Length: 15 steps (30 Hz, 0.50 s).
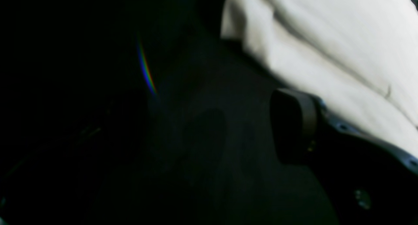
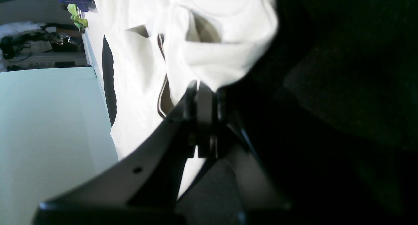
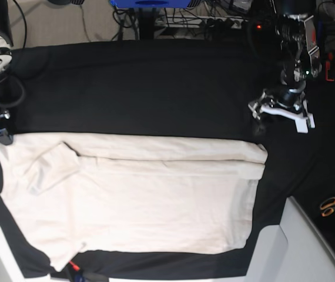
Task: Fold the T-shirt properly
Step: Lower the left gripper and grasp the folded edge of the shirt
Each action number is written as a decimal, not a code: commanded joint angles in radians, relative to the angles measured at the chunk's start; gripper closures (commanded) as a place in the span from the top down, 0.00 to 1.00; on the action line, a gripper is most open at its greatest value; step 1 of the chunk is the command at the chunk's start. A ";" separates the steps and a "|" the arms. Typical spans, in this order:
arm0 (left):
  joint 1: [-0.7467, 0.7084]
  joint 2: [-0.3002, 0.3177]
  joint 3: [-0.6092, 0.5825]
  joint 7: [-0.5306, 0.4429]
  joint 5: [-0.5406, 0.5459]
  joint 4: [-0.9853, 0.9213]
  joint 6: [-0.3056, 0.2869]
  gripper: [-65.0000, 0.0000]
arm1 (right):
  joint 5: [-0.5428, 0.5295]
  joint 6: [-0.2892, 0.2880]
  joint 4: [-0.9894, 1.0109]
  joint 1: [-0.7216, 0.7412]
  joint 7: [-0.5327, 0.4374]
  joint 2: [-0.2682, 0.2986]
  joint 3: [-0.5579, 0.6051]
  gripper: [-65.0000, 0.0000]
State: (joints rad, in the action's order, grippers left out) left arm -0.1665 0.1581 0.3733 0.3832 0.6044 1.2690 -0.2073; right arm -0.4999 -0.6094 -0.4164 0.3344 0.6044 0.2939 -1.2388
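The cream T-shirt lies flat on the black table cover, its far long edge folded over and one sleeve folded in at the left. My right gripper is at the shirt's far left corner. In the right wrist view it is shut, with cloth pinched at its tips. My left gripper is open and empty, just beyond the shirt's far right corner. In the left wrist view one dark finger shows over the black cover, next to the shirt.
Orange-handled scissors lie at the right edge. A grey panel stands at the front right corner. Cables and a blue stand are behind the table. The black cover lies bare beyond the shirt.
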 commanded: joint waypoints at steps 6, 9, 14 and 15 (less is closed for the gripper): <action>0.144 -0.036 0.003 -0.016 0.007 -0.160 -0.001 0.88 | -0.019 -0.011 -0.006 0.016 -0.005 0.015 0.003 0.00; 0.215 -0.058 0.003 -0.017 0.007 -0.262 -0.001 0.88 | -0.019 -0.011 -0.006 0.005 -0.004 0.015 0.003 0.00; 0.296 -0.074 0.005 -0.019 0.007 -0.384 -0.001 0.88 | -0.019 -0.011 -0.006 -0.005 -0.004 0.018 0.003 0.00; 0.302 -0.078 0.005 -0.019 0.007 -0.386 -0.001 0.88 | -0.019 -0.011 -0.006 -0.007 -0.004 0.018 0.003 0.00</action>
State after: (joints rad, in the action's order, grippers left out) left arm 0.1398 0.0944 0.3847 0.2909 0.6216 0.8928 -0.2226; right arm -0.5121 -0.6182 -0.4156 0.3195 0.6048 0.2939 -1.2369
